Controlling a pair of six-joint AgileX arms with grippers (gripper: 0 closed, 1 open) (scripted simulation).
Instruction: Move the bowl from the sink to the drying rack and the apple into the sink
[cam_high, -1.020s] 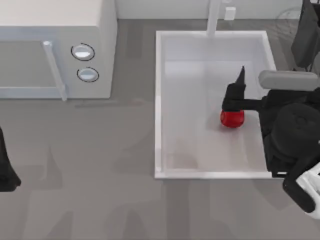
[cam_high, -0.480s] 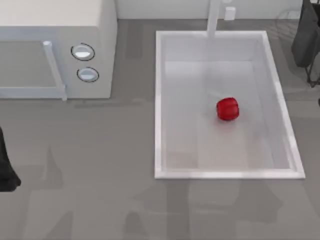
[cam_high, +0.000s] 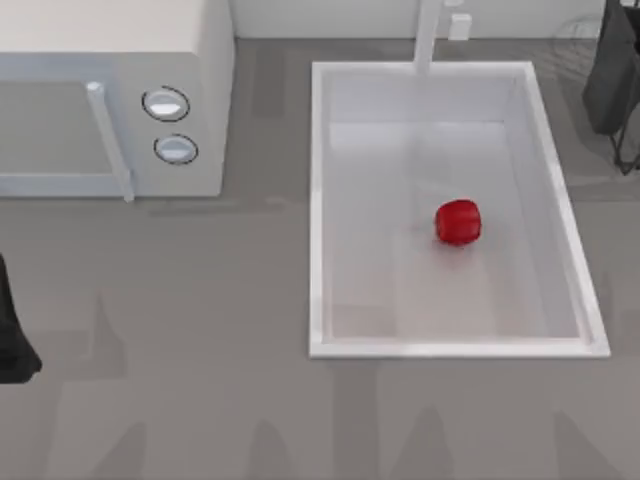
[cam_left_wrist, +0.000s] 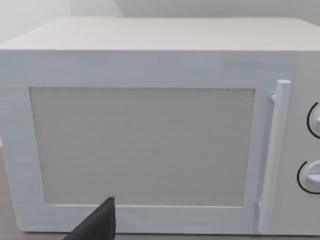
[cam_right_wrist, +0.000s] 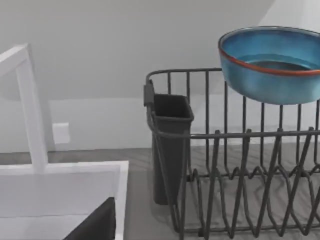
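The small shiny red apple (cam_high: 458, 222) is lying alone on the floor of our large white rectangular sink (cam_high: 318, 210), a little toward its right wall. The glossy blue bowl with the reddish-brown rim (cam_right_wrist: 272, 64) is sitting high in the dark wire drying rack (cam_right_wrist: 240, 200), beside the rack's dark cutlery cup (cam_right_wrist: 170, 145). Our left arm is waiting at the left edge of the grey counter (cam_high: 200, 350), in front of the white microwave (cam_left_wrist: 150, 130). For both hands we cannot tell if the fingers are spread or pressed together.
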